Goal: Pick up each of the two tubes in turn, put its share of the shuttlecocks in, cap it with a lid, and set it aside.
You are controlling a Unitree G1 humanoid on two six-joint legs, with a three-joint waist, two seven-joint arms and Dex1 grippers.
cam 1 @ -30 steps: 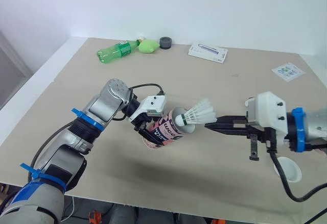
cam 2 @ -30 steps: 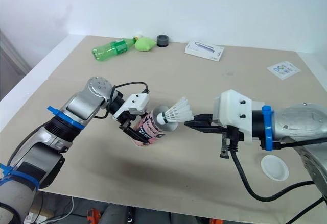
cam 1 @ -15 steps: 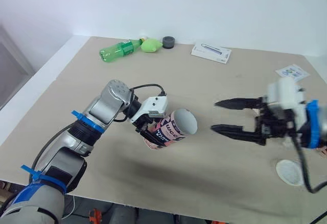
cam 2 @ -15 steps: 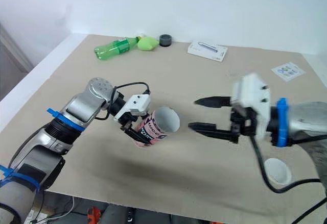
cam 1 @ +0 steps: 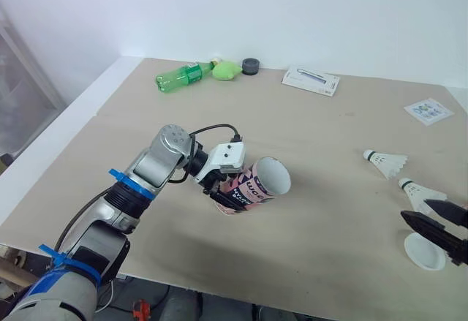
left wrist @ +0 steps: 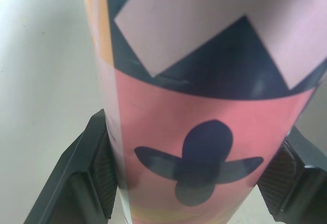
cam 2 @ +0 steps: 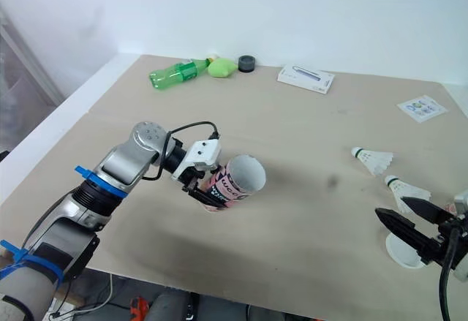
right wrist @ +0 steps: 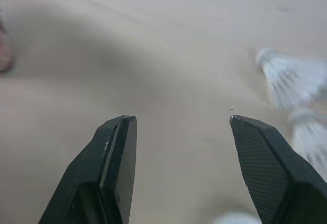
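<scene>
My left gripper (cam 1: 223,189) is shut on a pink patterned tube (cam 1: 256,186), held tilted above the table with its open mouth (cam 2: 247,176) facing right. In the left wrist view the tube (left wrist: 204,106) sits between both black fingers (left wrist: 97,168). My right gripper (cam 1: 414,210) is open and low at the right edge of the table, with nothing between its fingers (right wrist: 117,152). Two white shuttlecocks (cam 1: 386,161) (cam 1: 420,191) lie on the table just beyond it. A white lid (cam 1: 424,251) lies under the right gripper.
At the back of the table lie a green bottle (cam 1: 180,77), a green lump (cam 1: 228,70), a dark round cap (cam 1: 251,65) and a white box (cam 1: 311,81). A small printed card (cam 1: 428,110) lies at the back right.
My right gripper opened at the tube's mouth and pulled back to the right edge. The shuttlecock it held is out of sight. The camera view has shifted.
</scene>
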